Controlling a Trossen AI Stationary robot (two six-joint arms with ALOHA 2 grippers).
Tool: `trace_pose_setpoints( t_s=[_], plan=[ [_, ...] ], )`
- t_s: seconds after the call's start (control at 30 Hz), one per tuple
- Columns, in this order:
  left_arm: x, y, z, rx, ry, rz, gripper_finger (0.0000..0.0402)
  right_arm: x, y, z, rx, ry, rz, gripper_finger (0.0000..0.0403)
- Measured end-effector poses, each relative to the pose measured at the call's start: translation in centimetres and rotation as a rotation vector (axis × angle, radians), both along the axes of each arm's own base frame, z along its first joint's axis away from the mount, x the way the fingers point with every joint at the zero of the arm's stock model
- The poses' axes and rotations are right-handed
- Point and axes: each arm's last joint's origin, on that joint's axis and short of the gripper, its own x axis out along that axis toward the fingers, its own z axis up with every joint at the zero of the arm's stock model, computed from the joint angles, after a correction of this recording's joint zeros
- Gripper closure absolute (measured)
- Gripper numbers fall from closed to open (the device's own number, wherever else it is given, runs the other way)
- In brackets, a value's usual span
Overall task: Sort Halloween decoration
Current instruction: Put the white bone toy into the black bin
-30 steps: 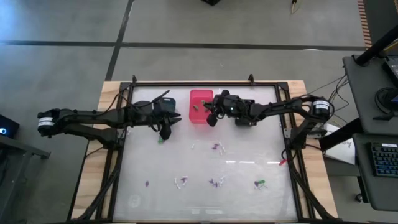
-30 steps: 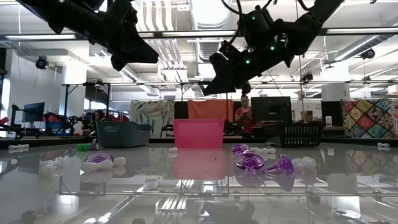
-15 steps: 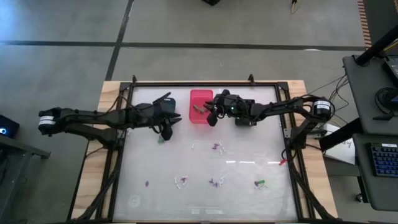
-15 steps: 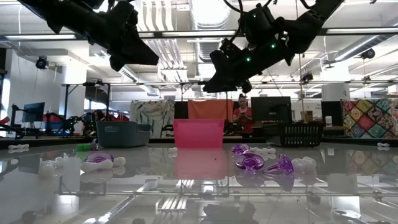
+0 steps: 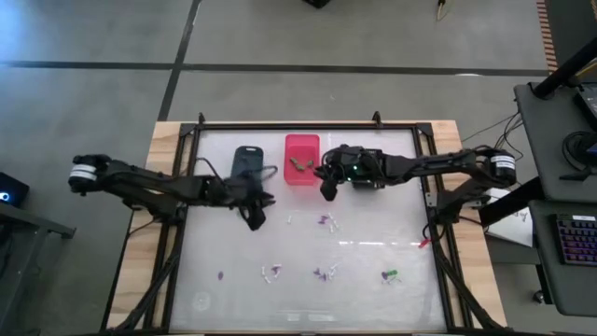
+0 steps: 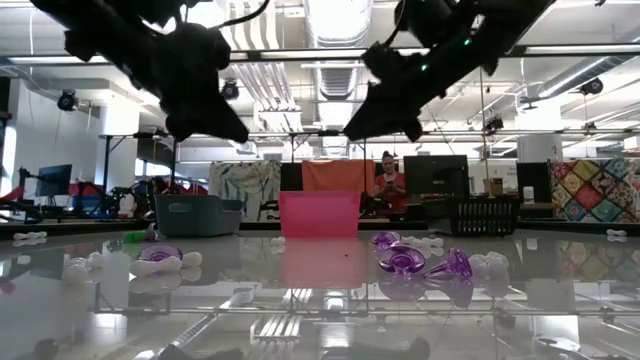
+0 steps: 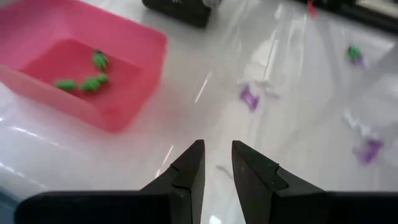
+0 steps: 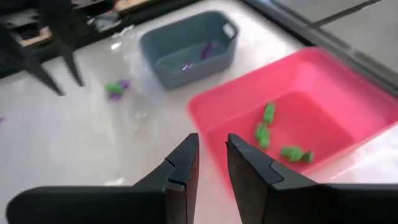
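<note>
High view, left gripper (image 5: pixel 253 211): I hung over the glass just at 6 o'clock of the blue-grey bin (image 5: pixel 247 161).
High view, right gripper (image 5: pixel 327 187): I hovered just at 4 o'clock of the pink bin (image 5: pixel 301 159), which had green bits inside.
High view, trinkets: purple ones (image 5: pixel 324 221) lay mid-table; others were scattered toward 6 o'clock, with a green piece (image 5: pixel 389 275) near 5.
Low view: both my arms hung above the table (image 6: pixel 320 300); purple trinkets (image 6: pixel 420 262) sat on the glass at 3 o'clock of the pink bin.
Left wrist view: my fingers (image 7: pixel 189 171) stood a narrow gap apart, holding nothing; green pieces (image 7: pixel 87 79) lay in the pink bin.
Right wrist view: my fingers (image 8: pixel 180 168) stood narrowly apart, empty; purple pieces (image 8: pixel 199 55) lay in the blue-grey bin.
</note>
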Motion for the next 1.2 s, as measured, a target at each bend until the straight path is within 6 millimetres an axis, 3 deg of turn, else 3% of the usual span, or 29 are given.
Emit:
trace_pose_setpoints(
  t_s=[0.1,0.23,0.53,0.97,1.2],
  plan=[
    [0.3,-1.9,-1.0,0.109,0.049,-0.055,0.0339,-0.6,1.3,0.7,0.007,0.024,0.034,0.0330],
    [0.5,-3.6,-2.5,0.228,0.098,-0.001,0.0339,-1.3,2.9,1.5,0.017,0.036,0.074,0.0330],
    [2.4,-5.2,-5.5,0.169,0.066,0.063,0.0335,-2.0,5.8,1.4,0.063,0.101,0.119,0.0330],
    [6.0,-6.3,-8.3,0.196,0.098,0.044,0.0334,-1.9,6.4,0.4,0.037,0.162,0.084,0.0330],
    [6.9,-6.5,-9.8,0.230,0.142,0.062,0.0294,-1.8,6.4,0.2,0.037,0.171,0.085,0.0330]
  ],
)
